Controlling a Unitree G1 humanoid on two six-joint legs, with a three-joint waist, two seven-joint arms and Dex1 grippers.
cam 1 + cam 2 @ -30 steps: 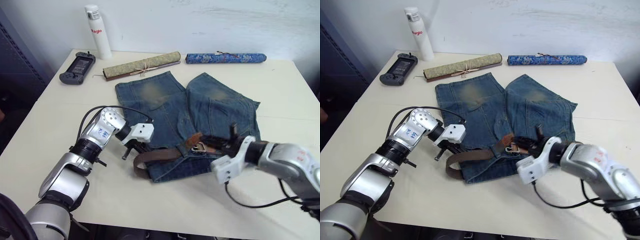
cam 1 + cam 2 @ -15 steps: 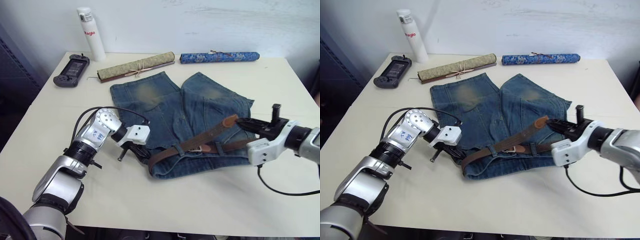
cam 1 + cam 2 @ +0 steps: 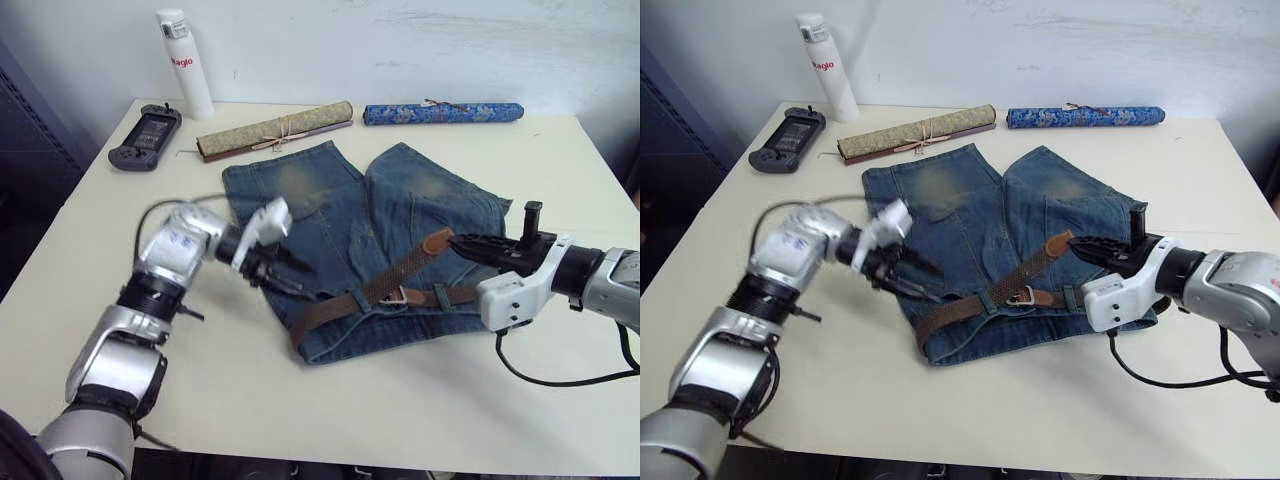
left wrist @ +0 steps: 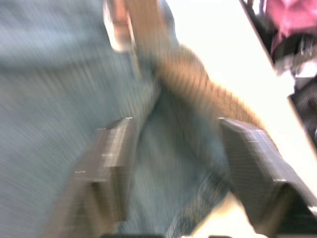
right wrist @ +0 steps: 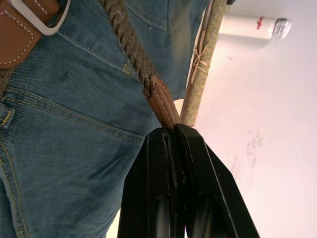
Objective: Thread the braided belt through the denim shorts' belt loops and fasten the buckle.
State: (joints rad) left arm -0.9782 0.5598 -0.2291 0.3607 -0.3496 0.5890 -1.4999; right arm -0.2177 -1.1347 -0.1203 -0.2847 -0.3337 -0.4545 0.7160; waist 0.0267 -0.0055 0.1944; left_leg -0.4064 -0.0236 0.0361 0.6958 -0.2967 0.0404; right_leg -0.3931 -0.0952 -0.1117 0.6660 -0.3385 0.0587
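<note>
Braided belt lies along the waistband of the denim shorts, which are spread across the middle of the desk with the waistband toward the near edge.

At the left, the left gripper hangs over the waistband's left end, beside where the belt curls round the corner of the shorts. Its wrist view shows the fingers spread wide with denim and the brown strap between them, gripping nothing.

Further right, the strap runs along the waistband to the buckle, near the middle of the band. From there the tip end rises up and to the right, off the cloth, toward the desk's right edge.

At the right, the right gripper is pinched closed on the leather tip, holding that end taut.

The belt's long axis runs left to right along the band, with the free length slanting away from the buckle to the right arm, which is the nearer arm to the tip and buckle. Fastening looks to turn on that line: the held tip is not yet drawn through the buckle frame. Individual belt loops are hard to make out.
</note>
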